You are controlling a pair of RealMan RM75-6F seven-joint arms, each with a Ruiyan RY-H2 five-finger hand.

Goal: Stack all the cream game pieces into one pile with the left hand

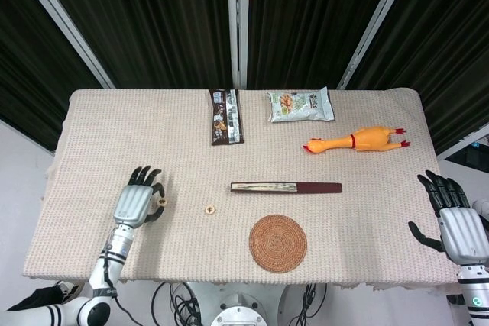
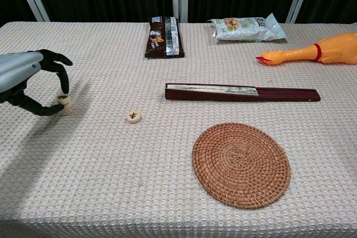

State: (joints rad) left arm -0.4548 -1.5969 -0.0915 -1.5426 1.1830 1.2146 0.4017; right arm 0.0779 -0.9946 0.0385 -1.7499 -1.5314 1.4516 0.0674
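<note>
- On the tabletop [image 2: 100,193], the left hand [image 2: 22,76] pinches the top cream piece [image 2: 63,100] of a small pile.
- Nearby, another cream piece [image 2: 133,116] lies alone.
- At the right edge, the right hand [image 1: 457,223] holds nothing, fingers apart.

Count on the surface [image 2: 167,204]

I'm seeing four cream game pieces [image 2: 133,116], two snack packets [image 2: 164,36], one fan [image 2: 242,92], one coaster [image 2: 241,164], one rubber chicken [image 2: 312,50].

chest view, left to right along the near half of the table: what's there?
left hand → small pile of cream game pieces at its fingertips → lone cream game piece → woven coaster. The closed folding fan spans above the coaster, so I've left it out of the order.
</note>
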